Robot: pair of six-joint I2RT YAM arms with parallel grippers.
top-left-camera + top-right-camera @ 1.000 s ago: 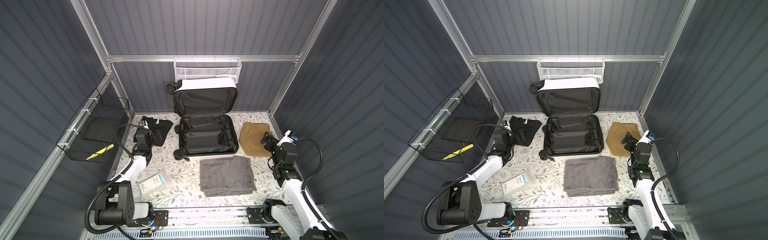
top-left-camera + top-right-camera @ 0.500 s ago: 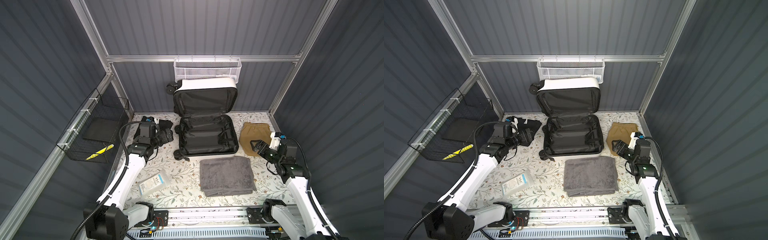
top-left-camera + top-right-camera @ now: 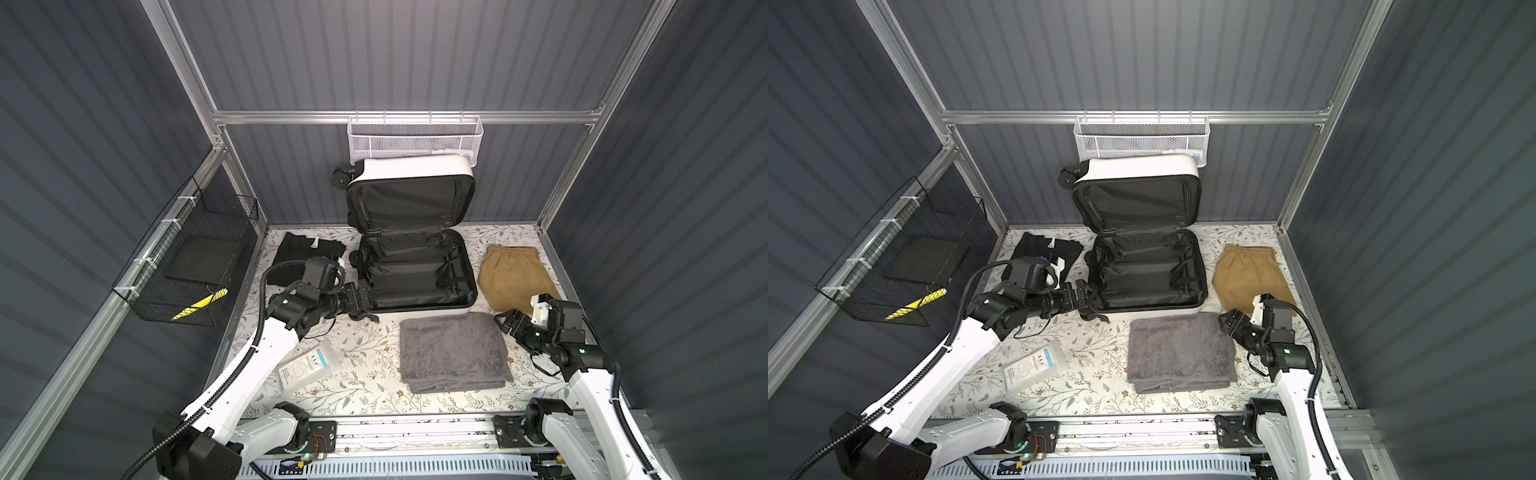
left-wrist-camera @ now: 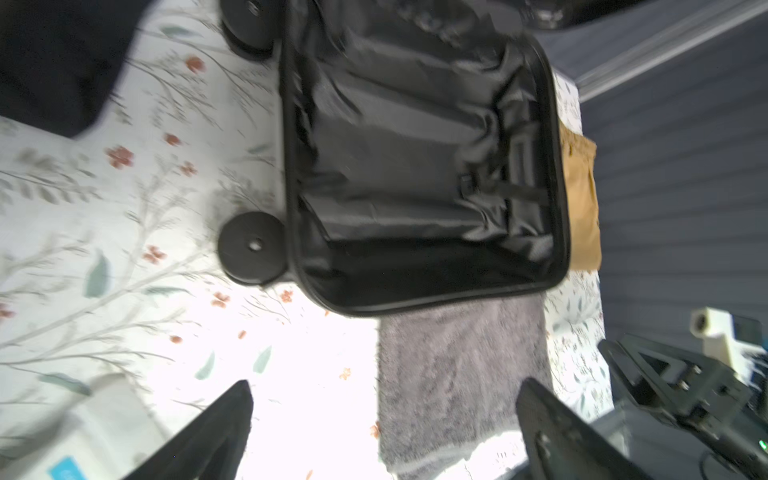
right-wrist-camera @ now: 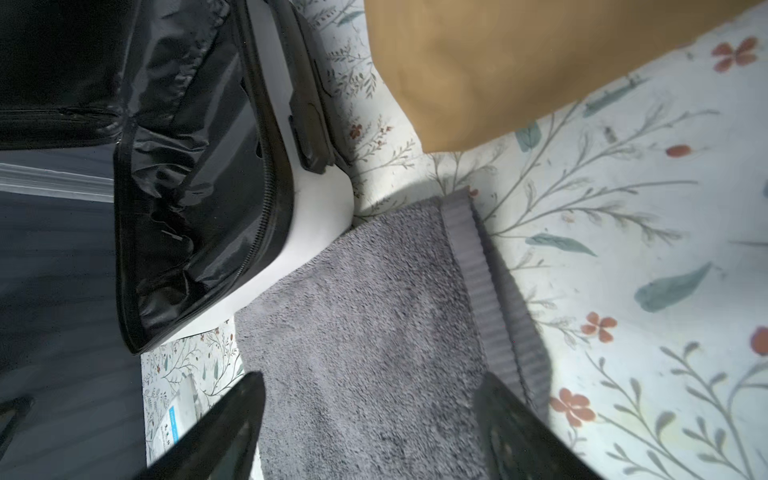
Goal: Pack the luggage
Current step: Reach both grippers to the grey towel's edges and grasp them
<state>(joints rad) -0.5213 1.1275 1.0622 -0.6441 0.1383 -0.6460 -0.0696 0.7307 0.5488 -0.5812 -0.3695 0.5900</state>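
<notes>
The luggage (image 3: 417,315) (image 3: 1154,314) lies open in both top views, its lid leaning on the back wall; its black lining (image 4: 415,166) holds nothing, and its white shell (image 5: 320,208) shows in the right wrist view. A folded grey towel (image 3: 453,353) (image 3: 1179,351) (image 4: 457,361) (image 5: 365,332) lies just in front of it. Tan shorts (image 3: 513,276) (image 5: 498,62) lie to its right, a black garment (image 3: 299,253) to its left. My left gripper (image 3: 360,297) (image 4: 384,386) hovers open at the luggage's front left corner. My right gripper (image 3: 505,322) (image 5: 370,378) is open over the towel's far right corner.
A clear pouch (image 3: 309,368) with a blue label lies front left on the floral mat. A white mesh basket (image 3: 415,139) hangs on the back wall above the lid. A black wire basket (image 3: 187,266) hangs on the left wall. The arms' rail (image 3: 415,428) runs along the front.
My left arm swung from the black garment to the luggage's front left corner. My right arm came down from the shorts to the towel's corner, its jaws narrowing a little.
</notes>
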